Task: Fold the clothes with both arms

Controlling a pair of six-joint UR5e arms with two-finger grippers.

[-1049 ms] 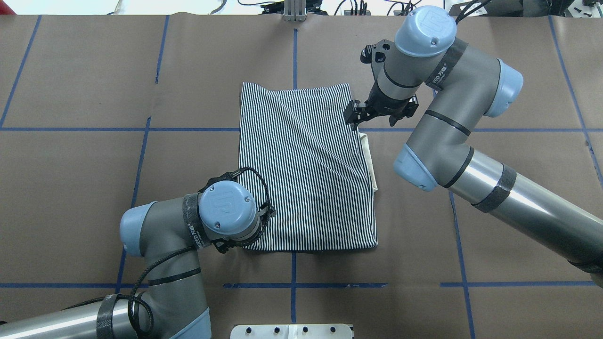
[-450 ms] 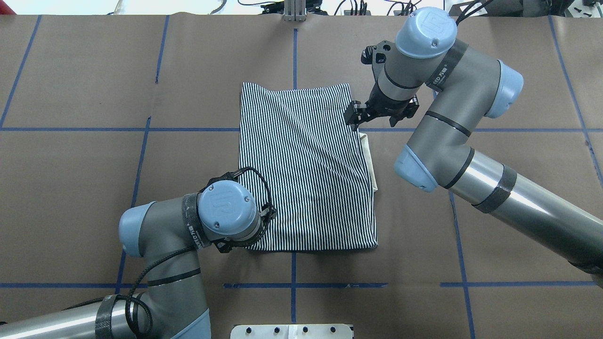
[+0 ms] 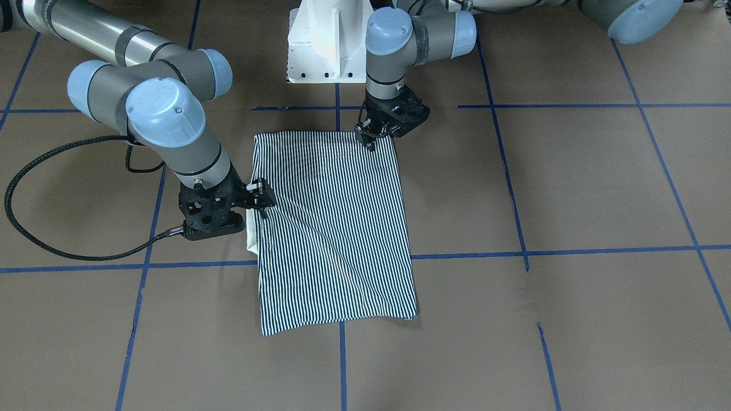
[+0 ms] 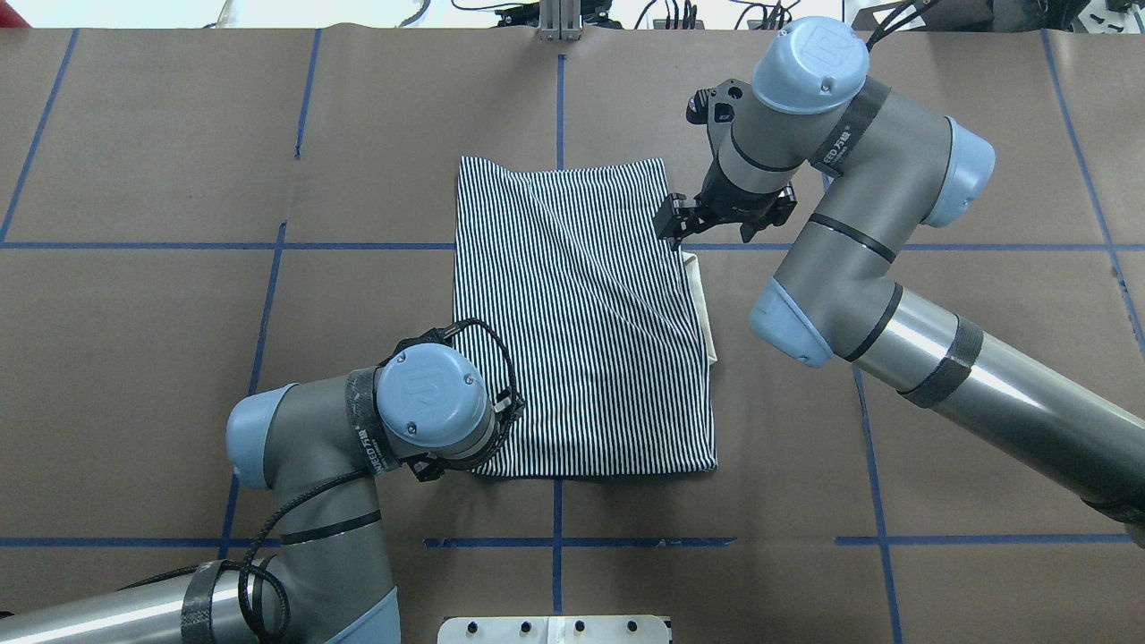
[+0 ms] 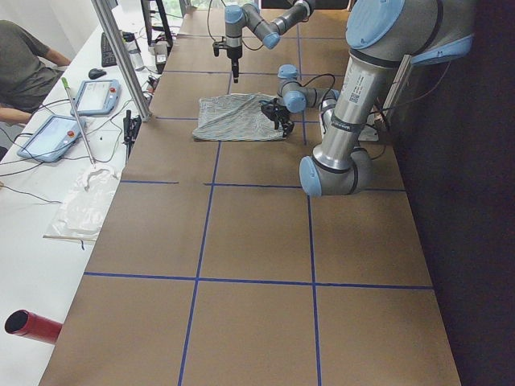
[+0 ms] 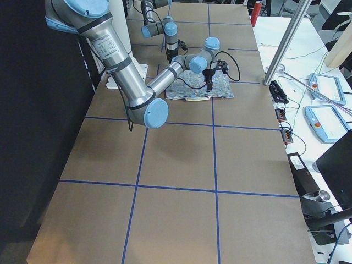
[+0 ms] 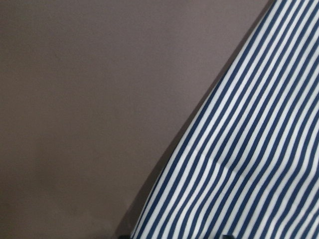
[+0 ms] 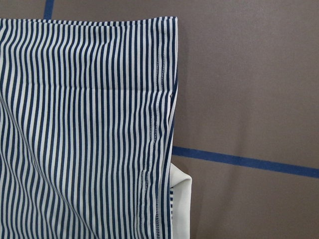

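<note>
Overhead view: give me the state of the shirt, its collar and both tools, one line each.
Polo shirt: folded into a rectangle, lying flat, a few diagonal creases.
Cream collar: poking out from under the shirt's right edge.
Left tool: low at the shirt's near left corner; open or shut cannot be told.
Right tool: at the shirt's right edge, just beyond the collar; open or shut cannot be told.

Striped shirt lies folded on brown table; near arm reaches it
</note>
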